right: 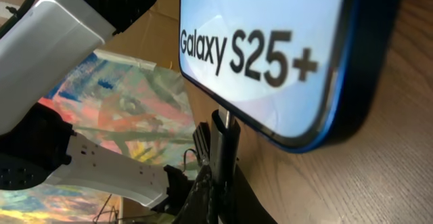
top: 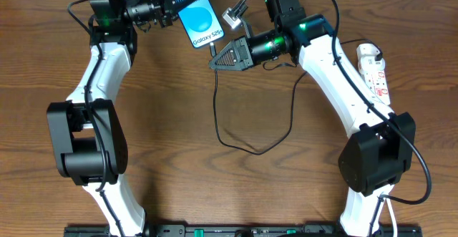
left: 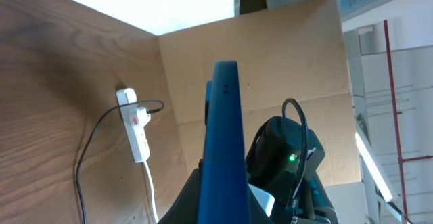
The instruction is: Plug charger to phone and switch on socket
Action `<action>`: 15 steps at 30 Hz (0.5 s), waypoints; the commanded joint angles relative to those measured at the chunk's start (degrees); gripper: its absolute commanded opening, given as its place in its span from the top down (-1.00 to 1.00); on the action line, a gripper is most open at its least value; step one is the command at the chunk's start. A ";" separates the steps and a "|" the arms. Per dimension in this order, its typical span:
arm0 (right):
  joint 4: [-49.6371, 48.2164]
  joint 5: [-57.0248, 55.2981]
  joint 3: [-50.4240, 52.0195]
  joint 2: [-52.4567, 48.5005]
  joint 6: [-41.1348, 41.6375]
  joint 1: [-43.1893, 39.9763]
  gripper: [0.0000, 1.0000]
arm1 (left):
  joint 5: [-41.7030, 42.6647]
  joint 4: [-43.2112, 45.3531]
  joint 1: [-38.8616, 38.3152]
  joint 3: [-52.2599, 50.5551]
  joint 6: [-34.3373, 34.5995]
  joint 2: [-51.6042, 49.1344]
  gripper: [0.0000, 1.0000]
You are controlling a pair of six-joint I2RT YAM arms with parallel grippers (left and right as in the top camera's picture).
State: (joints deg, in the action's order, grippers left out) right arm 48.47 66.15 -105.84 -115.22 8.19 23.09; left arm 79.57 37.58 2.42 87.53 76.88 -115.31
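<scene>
Step in hand: plugging in; the switch comes after.
Phone: the small rectangular phone (top: 197,15) with a bright blue screen and "Galaxy S25+" lettering is held off the brown wooden table (top: 215,194) at the far side, left of centre, its lower edge turned toward the right arm.
Left gripper: the left gripper (top: 174,6) has its fingers closed on the phone's left side.
Charger: the long thin black charger (top: 217,108) loops across the middle of the table, and its free end rises to the phone.
Right gripper: the right gripper (top: 214,59) has its fingers clamped on the charger just behind the plug tip (right: 226,121).
Plug contact: in the right wrist view the tip meets the phone's bottom edge, and a sliver of metal shows, so it looks not fully seated.
Socket: the narrow white socket (top: 373,69) with red markings lies at the far right, well apart from both grippers; whether its switch is on or off cannot be told.
Next move: a straight push along the port's axis while the left arm braces the phone; then one gripper must let go and travel right to press the switch.
</scene>
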 commanded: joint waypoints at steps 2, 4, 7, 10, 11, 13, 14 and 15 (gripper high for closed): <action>0.83 1.79 0.00 0.85 -2.12 -0.07 0.98 | 1.70 0.70 -0.02 0.87 -0.09 1.09 0.85; 0.83 1.79 0.00 0.85 -2.12 -0.07 0.98 | 1.92 0.72 -0.02 0.87 -0.09 1.09 0.85; 0.87 1.97 0.00 0.85 -2.10 -0.07 0.98 | 2.12 0.72 -0.02 0.87 -0.11 1.09 0.85; 1.05 1.99 0.00 0.85 -2.12 -0.07 0.98 | 2.12 0.72 -0.02 0.87 -0.11 1.09 0.85; 1.07 1.99 0.00 0.85 -2.12 -0.07 0.98 | 2.12 0.72 -0.02 0.87 -0.09 1.09 0.85; 1.05 2.32 0.00 0.85 -2.54 -0.04 0.98 | 2.12 0.72 -0.02 0.87 -0.11 1.09 0.85; 1.05 2.95 0.00 0.85 -3.30 -0.02 0.98 | 2.12 0.72 -0.02 0.87 -0.11 1.09 0.85; 1.07 3.50 0.00 0.85 -3.82 0.02 0.98 | 2.12 0.72 -0.02 0.87 -0.11 1.09 0.85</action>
State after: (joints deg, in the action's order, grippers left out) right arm 49.52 66.89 -105.84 -115.22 6.72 23.09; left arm 80.68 37.56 2.42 87.53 76.88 -115.31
